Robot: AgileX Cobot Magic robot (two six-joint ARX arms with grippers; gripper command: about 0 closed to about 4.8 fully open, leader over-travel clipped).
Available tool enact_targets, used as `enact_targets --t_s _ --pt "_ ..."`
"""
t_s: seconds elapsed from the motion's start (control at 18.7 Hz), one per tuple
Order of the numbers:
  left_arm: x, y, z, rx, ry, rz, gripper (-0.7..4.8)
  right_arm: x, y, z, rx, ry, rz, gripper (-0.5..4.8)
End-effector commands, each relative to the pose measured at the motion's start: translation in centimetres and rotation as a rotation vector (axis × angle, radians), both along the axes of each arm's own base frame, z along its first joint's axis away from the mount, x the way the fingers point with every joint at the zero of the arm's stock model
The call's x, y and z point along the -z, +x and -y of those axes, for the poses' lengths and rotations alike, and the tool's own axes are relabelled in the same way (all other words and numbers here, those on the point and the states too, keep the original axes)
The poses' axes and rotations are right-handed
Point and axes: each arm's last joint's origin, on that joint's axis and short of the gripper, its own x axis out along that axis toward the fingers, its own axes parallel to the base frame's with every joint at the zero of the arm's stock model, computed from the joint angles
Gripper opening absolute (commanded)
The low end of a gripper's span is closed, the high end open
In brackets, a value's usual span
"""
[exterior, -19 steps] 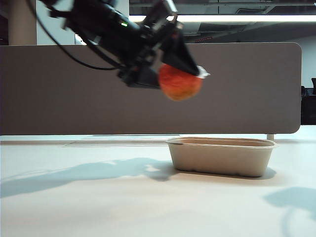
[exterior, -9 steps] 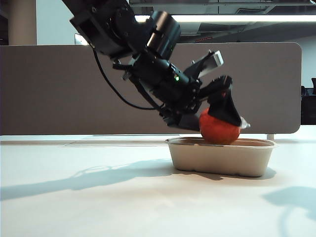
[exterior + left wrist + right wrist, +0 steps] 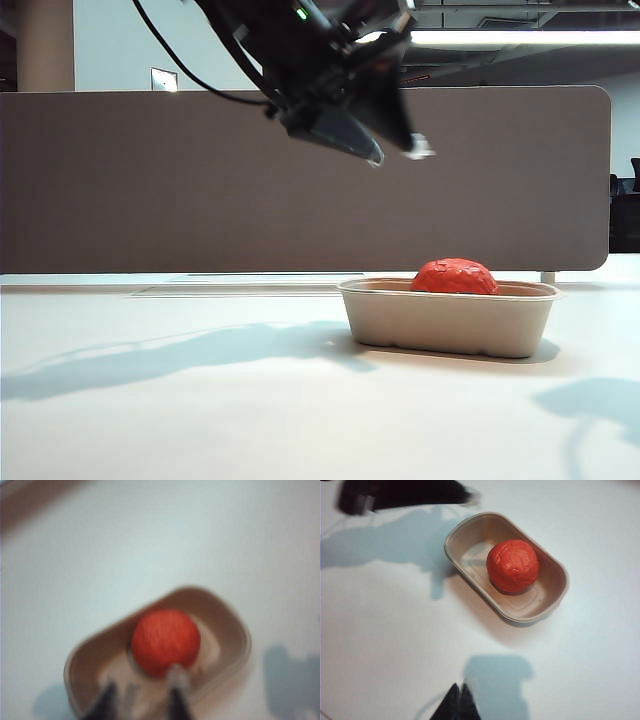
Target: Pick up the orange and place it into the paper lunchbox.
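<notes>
The orange lies inside the paper lunchbox, its top showing above the rim. In the left wrist view the orange sits in the tan lunchbox. My left gripper hangs well above the box and a little to its left. Its blurred fingers stand apart with nothing between them, so the left gripper is open. The right wrist view looks down on the orange in the lunchbox. My right gripper hovers over the bare table, shut and empty, apart from the box.
A brown partition panel runs along the back of the white table. The left arm shows as a dark shape beyond the box in the right wrist view. Arm shadows fall on the table beside the box.
The left gripper carried the orange down into the lunchbox, let it go and rose up and to the left. The orange now rests in the box.
</notes>
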Motion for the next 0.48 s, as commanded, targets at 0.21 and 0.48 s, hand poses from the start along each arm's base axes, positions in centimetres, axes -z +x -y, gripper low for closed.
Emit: enact_targets --t_s 0.21,0.48 --pt "-0.4 -2.4 -2.2 0.061 0.174 -0.120 -0.08 -0.2 0.0 0.0 0.012 0.006 0.016 -0.06" --pt "-1.2 -3.8 -3.2 0.112 0.186 -0.173 -0.08 -0.3 0.1 0.0 0.008 0.017 0.025 -0.06"
